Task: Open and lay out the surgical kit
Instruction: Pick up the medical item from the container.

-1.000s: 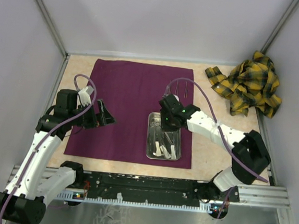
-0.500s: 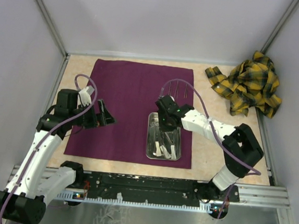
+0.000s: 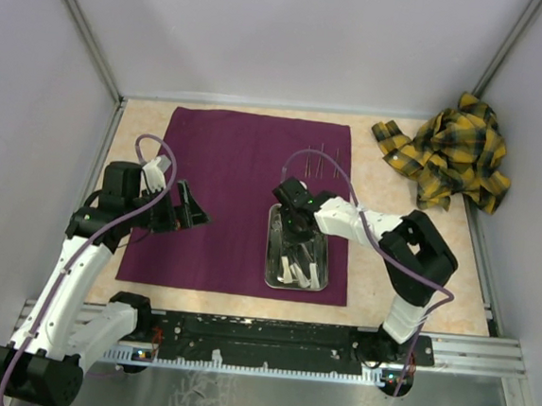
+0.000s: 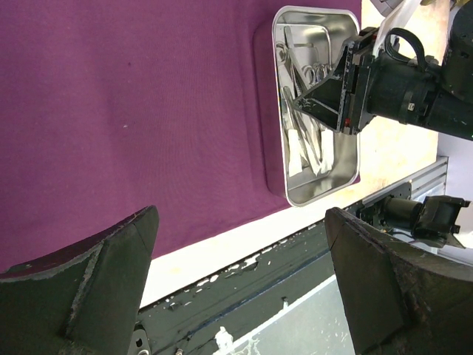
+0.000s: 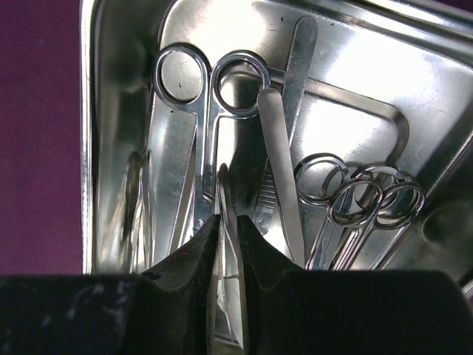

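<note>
The dark purple cloth (image 3: 225, 180) lies spread flat on the table. The steel tray (image 3: 269, 255) stands on its near right part and holds scissors (image 5: 185, 111), flat forceps (image 5: 281, 170), more ring-handled instruments (image 5: 362, 203) and white pieces (image 3: 296, 267). My right gripper (image 3: 295, 226) reaches down into the tray. In the right wrist view its jaws (image 5: 228, 222) are nearly shut on a thin metal instrument standing on edge between them. My left gripper (image 3: 190, 210) is open and empty above the cloth's left part. A few thin metal instruments (image 3: 322, 160) lie on the cloth's far right corner.
A crumpled yellow and black plaid cloth (image 3: 451, 152) lies at the back right of the table. Grey walls enclose the table on three sides. The black rail (image 3: 268, 341) with the arm bases runs along the near edge.
My right gripper has moved down into the tray, and its arm has folded in. The thin instruments at the cloth's far right corner still show. The left arm has not moved.
</note>
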Motion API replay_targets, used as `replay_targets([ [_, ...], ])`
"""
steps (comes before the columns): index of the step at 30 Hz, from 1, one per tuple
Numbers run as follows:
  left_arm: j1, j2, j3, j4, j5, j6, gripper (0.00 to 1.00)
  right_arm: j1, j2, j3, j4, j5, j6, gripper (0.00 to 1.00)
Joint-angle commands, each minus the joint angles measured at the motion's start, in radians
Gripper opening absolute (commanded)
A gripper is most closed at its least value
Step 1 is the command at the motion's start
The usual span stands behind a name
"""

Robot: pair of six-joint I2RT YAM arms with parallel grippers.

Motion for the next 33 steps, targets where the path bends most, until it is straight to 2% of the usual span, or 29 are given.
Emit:
replay_targets([
  [1, 0.006, -0.007, 0.018, 0.001, -0.005, 0.015, 1.00, 0.009, 0.020, 0.045, 0.043, 0.006, -0.014, 0.15],
  [8, 0.007, -0.010, 0.020, 0.000, -0.009, 0.017, 1.00, 0.010, -0.008, 0.050, 0.046, 0.035, -0.006, 0.15],
  [26, 0.006, -0.014, 0.020, 0.000, -0.011, 0.017, 1.00, 0.011, 0.089, 0.071, 0.017, 0.068, -0.025, 0.13],
  [30, 0.006, -0.016, 0.018, 0.000, -0.011, 0.018, 1.00, 0.017, 0.092, 0.061, 0.016, 0.078, -0.027, 0.01],
  [33, 0.006, -0.017, 0.019, 0.000, -0.011, 0.019, 1.00, 0.021, 0.069, 0.068, 0.007, 0.091, -0.029, 0.00],
])
